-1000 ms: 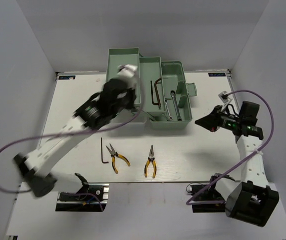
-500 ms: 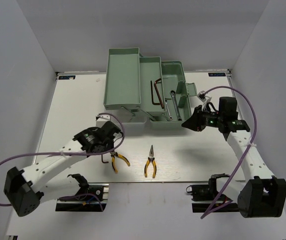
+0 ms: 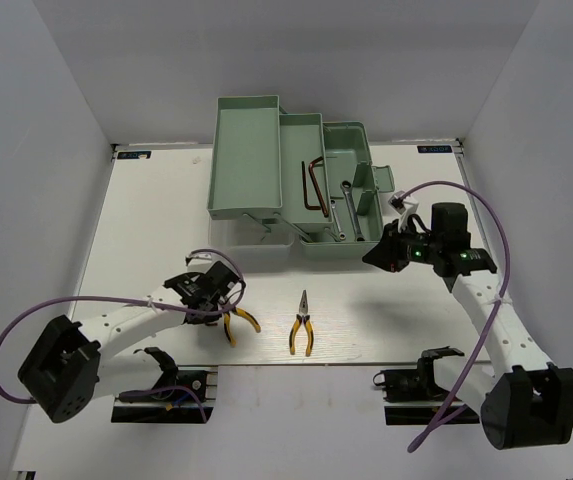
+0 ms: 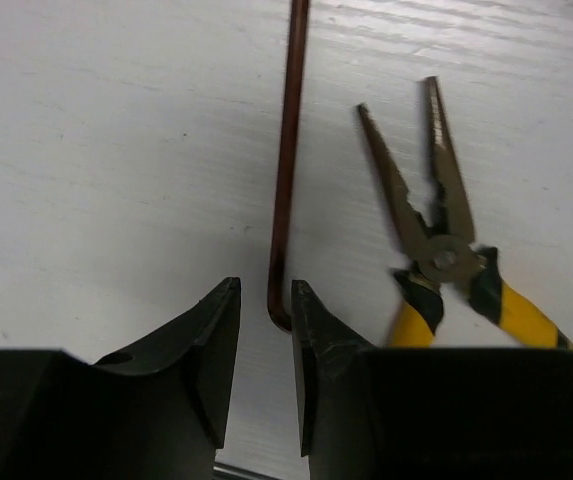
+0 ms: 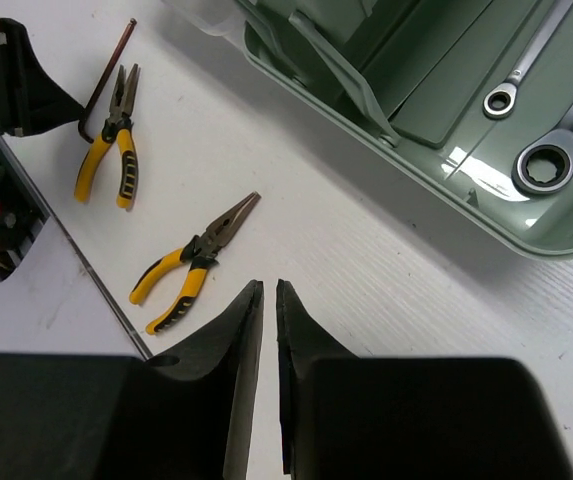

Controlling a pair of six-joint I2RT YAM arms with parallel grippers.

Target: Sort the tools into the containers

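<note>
My left gripper [image 4: 264, 290] is low over the table, open, its fingertips straddling the bent end of a reddish-brown hex key [image 4: 286, 180]. The key touches the right finger [image 4: 316, 340]. Yellow-handled pliers [image 4: 441, 250] lie just to its right. A second pair of pliers [image 3: 302, 325] lies mid-table. My right gripper [image 3: 371, 255] hovers by the toolbox's front right corner. Its jaws [image 5: 269, 287] stand a thin slit apart with nothing between them. Two silver wrenches [image 5: 531, 55] lie in the green base [image 3: 356, 150]. Another hex key [image 3: 313, 185] rests in the middle tray [image 3: 301, 135].
The toolbox's left tray [image 3: 246, 150] holds nothing visible. White walls close in on both sides. The table's front edge [image 3: 296, 362] runs just below the pliers, with the arm bases and purple cables in front of it.
My left arm swung from the toolbox's left tray down to the hex key at the table's front, and its jaws opened. My right arm moved left toward the toolbox.
</note>
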